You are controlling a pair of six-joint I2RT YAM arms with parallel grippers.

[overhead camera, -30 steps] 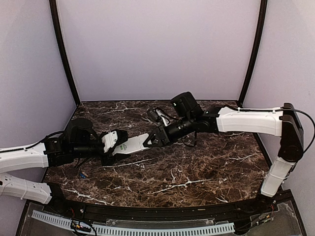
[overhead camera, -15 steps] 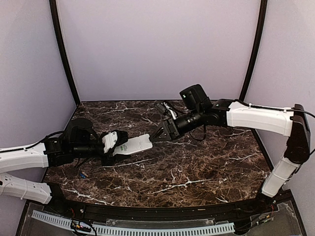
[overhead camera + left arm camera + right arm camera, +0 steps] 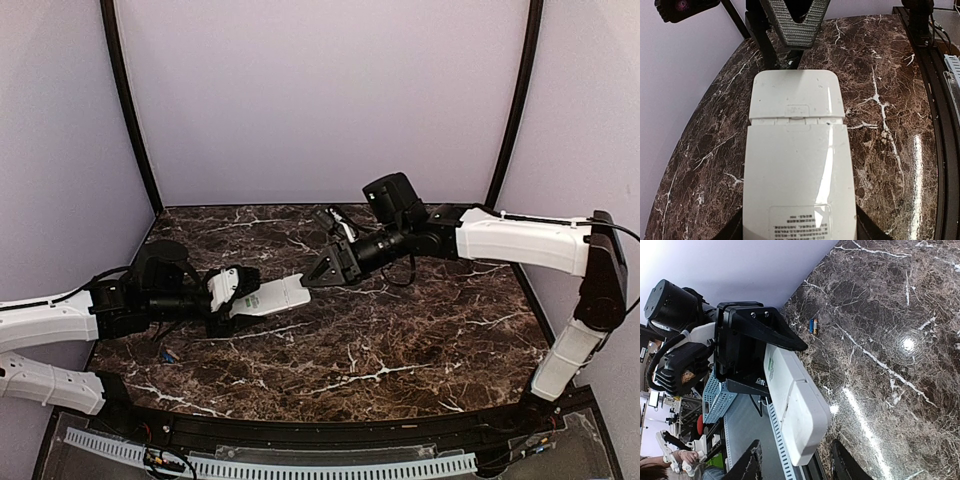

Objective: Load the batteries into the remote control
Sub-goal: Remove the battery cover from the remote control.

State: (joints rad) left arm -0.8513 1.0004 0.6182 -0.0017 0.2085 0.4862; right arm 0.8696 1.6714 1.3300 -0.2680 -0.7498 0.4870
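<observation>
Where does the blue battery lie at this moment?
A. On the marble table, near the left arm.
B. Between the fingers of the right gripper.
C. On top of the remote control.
A: the blue battery lies on the bare marble table, apart from the remote control that the left gripper holds.

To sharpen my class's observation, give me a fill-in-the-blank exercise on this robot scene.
The left tool holds the white rectangular plastic remote control with its plain ____ facing up.
A small ____ cylindrical battery lies on the dark marble table.
The right tool, at the remote's free end, is ____, not shut.
Missing words: back, blue, open.
</observation>
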